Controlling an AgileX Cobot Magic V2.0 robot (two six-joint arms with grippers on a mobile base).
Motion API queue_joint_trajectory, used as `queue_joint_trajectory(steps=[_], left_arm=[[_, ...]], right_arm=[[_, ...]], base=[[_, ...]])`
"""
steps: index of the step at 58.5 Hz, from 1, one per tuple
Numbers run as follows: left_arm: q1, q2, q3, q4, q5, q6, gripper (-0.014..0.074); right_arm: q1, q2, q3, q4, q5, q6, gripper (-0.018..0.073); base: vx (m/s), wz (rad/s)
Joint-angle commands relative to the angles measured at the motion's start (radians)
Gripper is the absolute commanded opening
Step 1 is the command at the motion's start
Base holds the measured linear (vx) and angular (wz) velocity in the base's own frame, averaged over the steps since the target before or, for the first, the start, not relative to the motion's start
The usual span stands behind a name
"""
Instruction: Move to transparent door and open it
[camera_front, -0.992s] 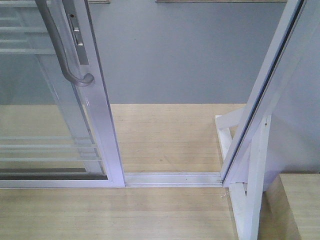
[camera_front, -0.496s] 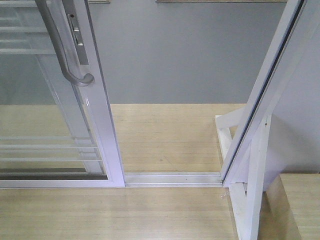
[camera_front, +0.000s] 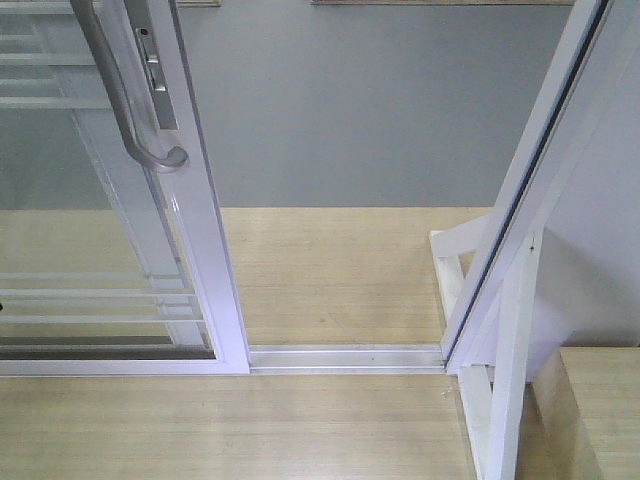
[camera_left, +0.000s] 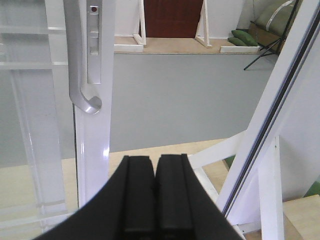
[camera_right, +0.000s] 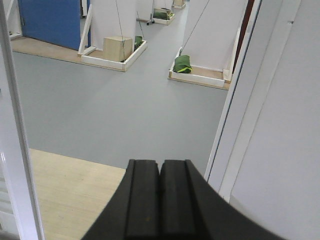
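I see the door (camera_front: 200, 230) slid left, gap open to its right; handle (camera_left: 80, 75) ahead-left of my left gripper (camera_left: 156, 165). Both grippers pressed together, empty; right gripper (camera_right: 160, 170) faces the gap.

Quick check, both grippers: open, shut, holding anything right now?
Left gripper: shut, empty, short of the door handle.
Right gripper: shut, empty, facing the open doorway.
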Motion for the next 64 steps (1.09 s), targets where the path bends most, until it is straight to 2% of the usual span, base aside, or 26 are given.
queue_joint_trajectory(steps=[1, 19, 25, 29, 39, 44, 55, 64], left_arm=[[-0.005, 0.011, -0.028, -0.040, -0.058, -0.004, -0.0008], [-0.005, 0.011, -0.029, -0.038, -0.060, -0.003, -0.0008], [-0.005, 0.011, -0.032, 0.019, -0.101, -0.030, -0.0008], [-0.005, 0.011, -0.031, 0.085, -0.132, -0.089, -0.0008], [-0.005, 0.011, -0.030, 0.397, -0.208, -0.306, -0.0007], [-0.005, 0.011, -0.030, 0.488, -0.239, -0.374, -0.0007], [-0.005, 0.011, 0.007, 0.506, -0.324, -0.342, -0.0006], [-0.005, -0.092, 0.188, 0.499, -0.413, -0.342, -0.0006]], right_arm=[[-0.004, 0.008, -0.029, -0.006, -0.086, 0.000, -0.0009], [-0.004, 0.008, -0.029, -0.006, -0.086, 0.000, -0.0009], [-0.004, 0.008, -0.029, -0.006, -0.086, 0.000, -0.0009], [-0.004, 0.008, -0.029, -0.006, -0.086, 0.000, -0.0009], [-0.004, 0.008, -0.029, -0.006, -0.086, 0.000, -0.0009], [-0.004, 0.008, -0.029, -0.006, -0.086, 0.000, -0.0009], [-0.004, 0.008, -0.029, -0.006, -0.086, 0.000, -0.0009], [-0.004, 0.008, -0.029, -0.006, -0.086, 0.000, -0.0009]], base=[[0.00, 0.00], [0.00, 0.00], [0.00, 0.00], [0.00, 0.00], [0.00, 0.00], [0.00, 0.00], [0.00, 0.00], [0.00, 0.00]])
